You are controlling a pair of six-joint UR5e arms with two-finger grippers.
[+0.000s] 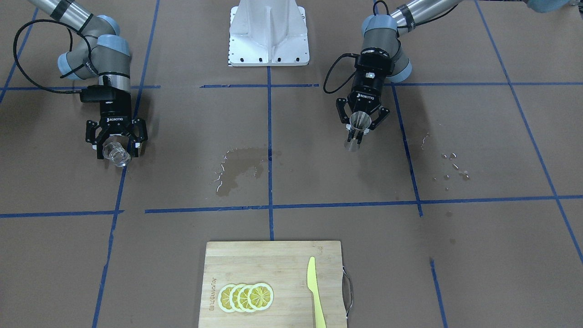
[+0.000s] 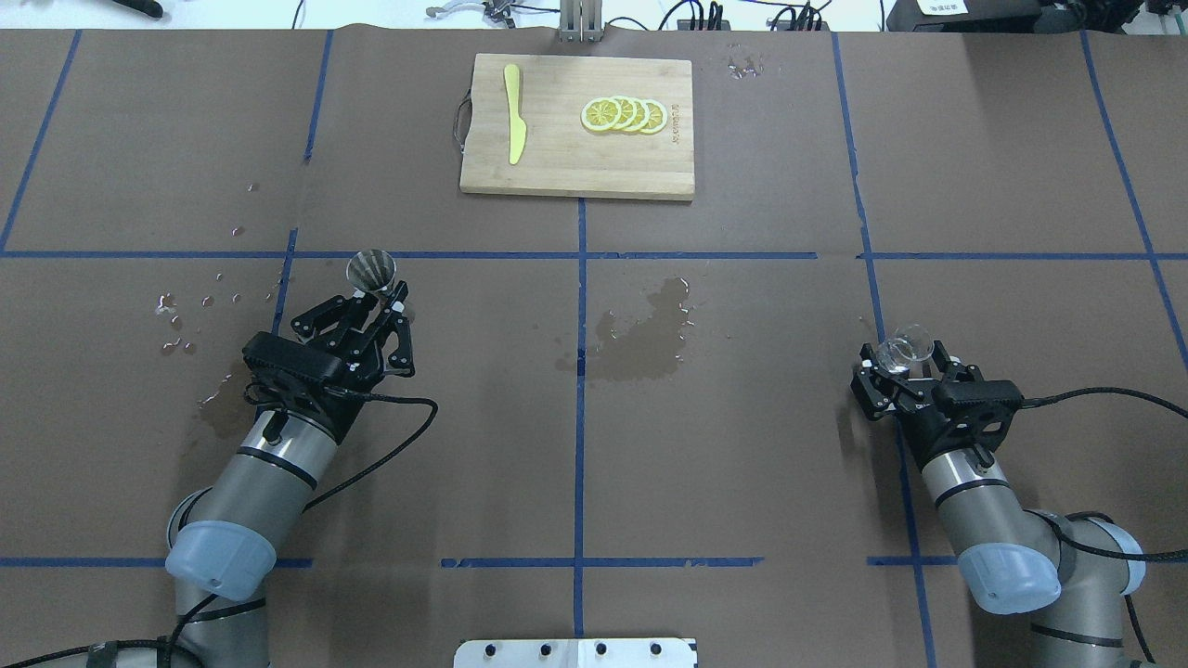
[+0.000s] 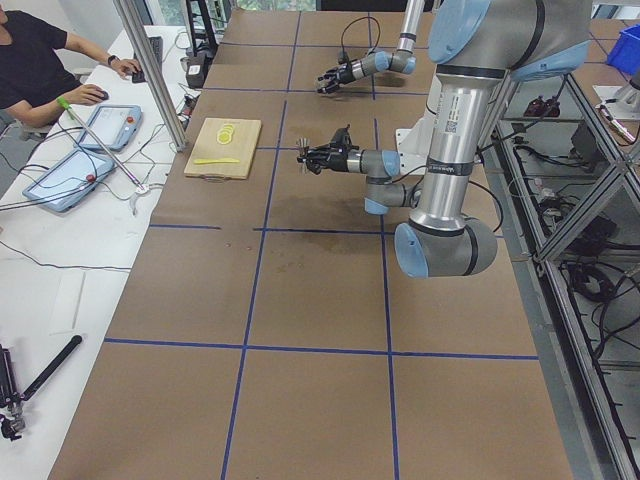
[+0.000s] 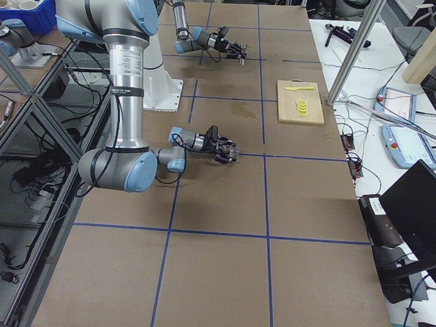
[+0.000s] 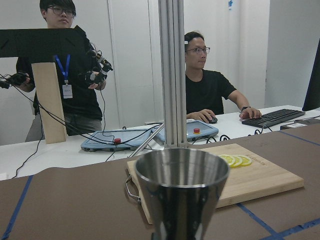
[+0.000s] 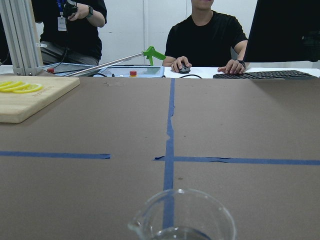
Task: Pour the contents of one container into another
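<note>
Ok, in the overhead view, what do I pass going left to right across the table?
Water drops → metal cup → knife → lemon slices → glass. The board and puddle overlap these, so they are left out.

ROBOTIQ is printed in white on the black body of the left gripper [image 1: 361, 129] and also on the right gripper [image 1: 116, 152]. A burnt-in brand mark on the cutting board [image 1: 273, 264], along one short edge, is too small to read
</note>
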